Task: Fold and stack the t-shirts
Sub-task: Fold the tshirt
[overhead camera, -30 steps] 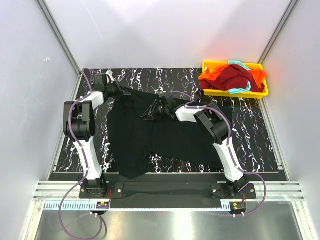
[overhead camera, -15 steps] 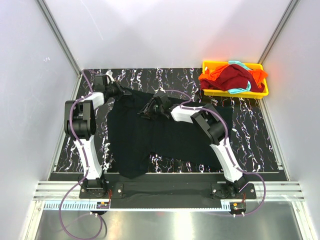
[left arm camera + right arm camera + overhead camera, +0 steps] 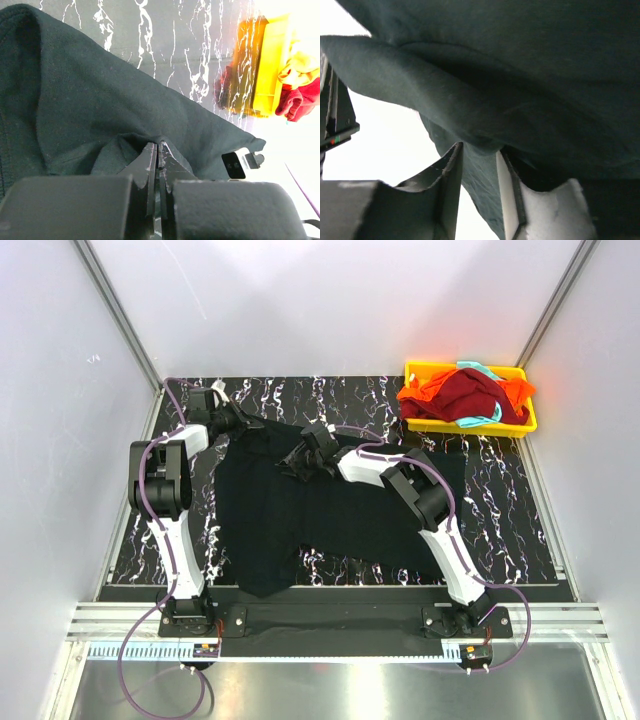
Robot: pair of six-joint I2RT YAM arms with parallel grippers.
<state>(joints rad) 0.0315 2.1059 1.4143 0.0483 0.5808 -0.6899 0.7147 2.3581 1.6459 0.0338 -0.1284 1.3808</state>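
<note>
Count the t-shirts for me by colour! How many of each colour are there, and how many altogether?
black t-shirt: 1, outside the yellow tray
dark red t-shirt: 1, in the tray
orange t-shirt: 1, in the tray
teal t-shirt: 1, in the tray, only thin bits showing
Total: 4

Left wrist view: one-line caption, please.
Left hand shut on a fold of the black tee, yellow tray beyond.

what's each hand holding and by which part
Both hold the black t-shirt: left hand pinches a fold at its far left corner, right hand a fold near its far edge.
</note>
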